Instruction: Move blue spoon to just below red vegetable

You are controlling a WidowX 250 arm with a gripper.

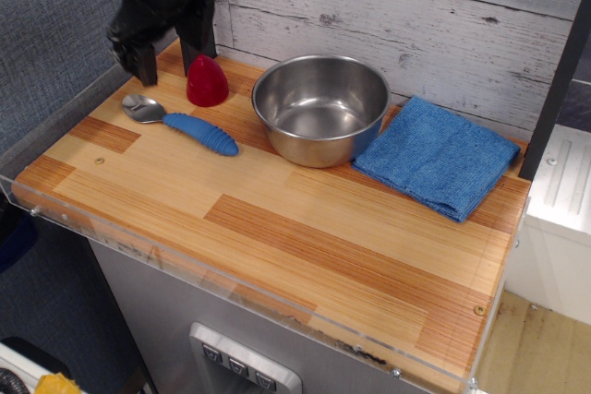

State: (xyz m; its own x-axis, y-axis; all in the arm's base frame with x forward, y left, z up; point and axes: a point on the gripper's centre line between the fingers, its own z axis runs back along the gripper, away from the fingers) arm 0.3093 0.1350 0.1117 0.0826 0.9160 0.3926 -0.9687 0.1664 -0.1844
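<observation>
**A:** Item one, the gripper (169,54). Condition?

**B:** Raised off the board at the back left corner. Fingers spread apart, nothing between them.

**A:** Item two, the blue spoon (180,122).

**B:** Lying flat on the wooden board (305,237), below the gripper and toward the front edge. Metal bowl end sits under the gripper's left finger; ribbed handle runs off to the right and forward. Untouched.

**A:** Item three, the red vegetable (207,81).

**B:** Upright, point up, just to the right of the gripper and slightly below it, close behind the spoon. The two look near but apart.

**A:** Other stock?

**B:** Steel bowl (320,108) further right of the gripper; blue cloth (437,156) well beyond that.

**A:** Status of the placement?

**B:** By my reading the spoon already lies just below the vegetable, so the step in hand is retreat. Best handling: lift straight up and away, fingers kept wide, no sweep to the right that could tip the vegetable, no descent that could nudge the spoon.
</observation>
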